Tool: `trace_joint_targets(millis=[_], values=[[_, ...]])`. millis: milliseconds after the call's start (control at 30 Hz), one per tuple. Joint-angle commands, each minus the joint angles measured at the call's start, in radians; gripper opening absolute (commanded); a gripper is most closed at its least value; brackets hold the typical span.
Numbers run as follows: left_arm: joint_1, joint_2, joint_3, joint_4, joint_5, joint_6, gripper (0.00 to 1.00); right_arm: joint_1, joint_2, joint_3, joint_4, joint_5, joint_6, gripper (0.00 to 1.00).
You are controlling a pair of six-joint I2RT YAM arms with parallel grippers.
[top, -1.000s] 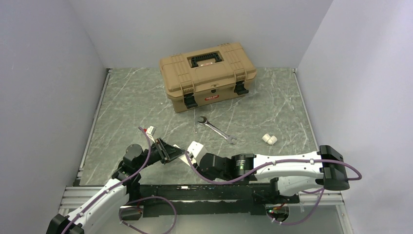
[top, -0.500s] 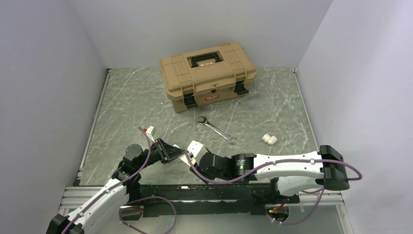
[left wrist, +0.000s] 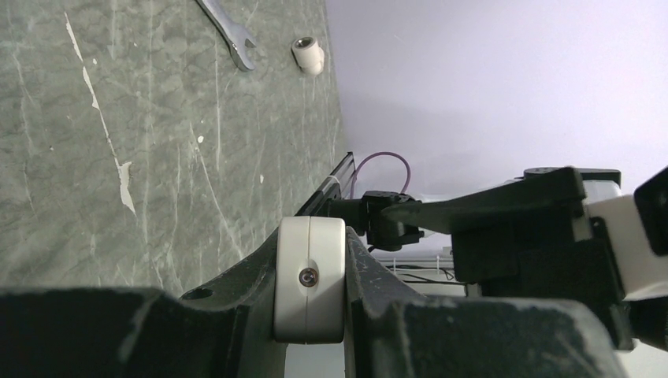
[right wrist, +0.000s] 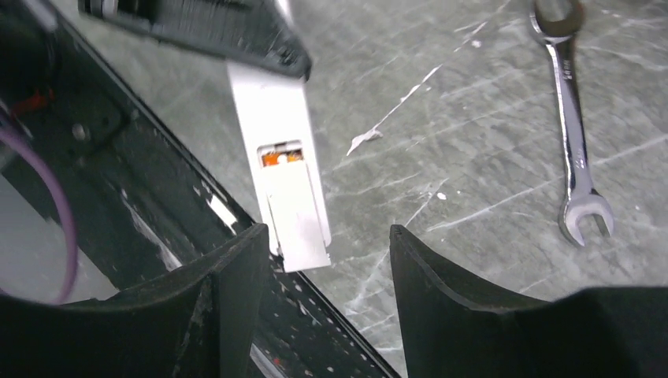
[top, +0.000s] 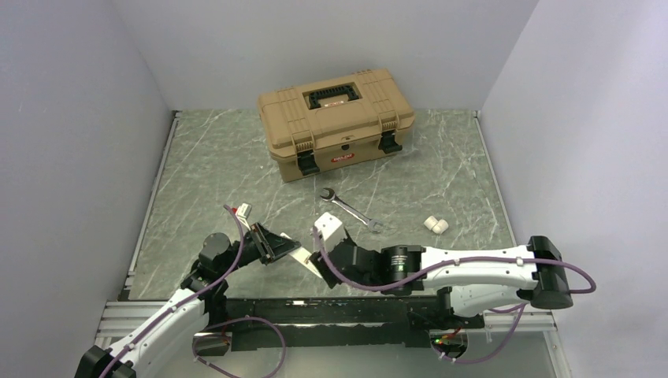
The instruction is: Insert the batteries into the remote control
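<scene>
White plastic spans the gap between the arms in the top view: the remote control hangs above the table just inside its near edge, clamped by the left gripper and presented to the right gripper. At the left wrist, black fingers pinch its end tight. At the right wrist, the jaws stand apart beside its free end; the cover is part-slid and the orange recess is exposed, probably to take batteries.

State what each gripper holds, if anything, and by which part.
The left gripper clamps the slim white rectangular remote control by one end. The right gripper is open, holding nothing.
</scene>
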Motion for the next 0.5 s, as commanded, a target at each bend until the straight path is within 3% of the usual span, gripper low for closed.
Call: trace_joint_targets(millis=[0, 233, 467], values=[[0.004, -0.012, -0.09, 0.102, -0.02, -0.033, 0.03, 0.003, -0.077, 0.063, -0.06, 0.187, 0.266, 0.61], [0.004, -0.028, -0.085, 0.112, -0.065, -0.053, 0.02, 0.003, -0.168, 0.031, -0.257, 0.222, 0.879, 0.6], [0.004, -0.075, -0.069, 0.037, -0.114, -0.036, 0.02, 0.006, -0.203, -0.007, -0.28, 0.168, 1.077, 0.53]])
